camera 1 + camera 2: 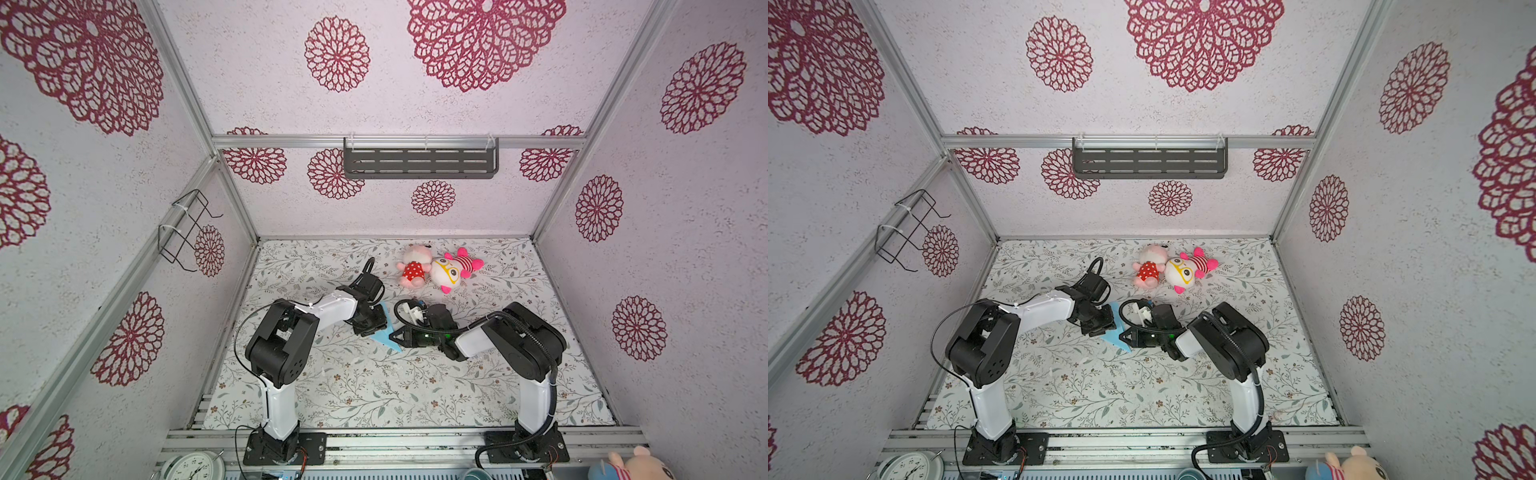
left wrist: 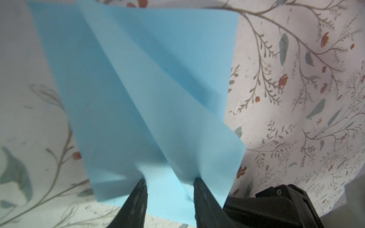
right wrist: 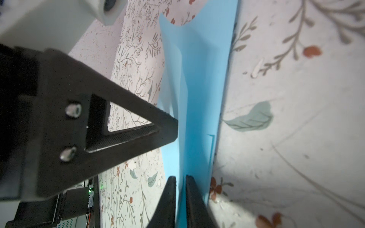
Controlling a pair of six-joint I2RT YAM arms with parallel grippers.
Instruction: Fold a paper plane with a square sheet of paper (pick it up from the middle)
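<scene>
right gripper (image 3: 180, 180): jaws a narrow slit astride an edge of the light-blue folded paper plane (image 3: 197, 88); pinching or loose, can't tell. Its long axis runs straight up-frame from them. left gripper (image 2: 169, 181): jaws half-spread, both tips on the paper. In both top views it lies mid-frame on the floral surface (image 1: 374, 395), between the two grippers.

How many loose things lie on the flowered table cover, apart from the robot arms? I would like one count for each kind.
pink plush toys: 2
folded light-blue paper: 1
Total: 3
</scene>
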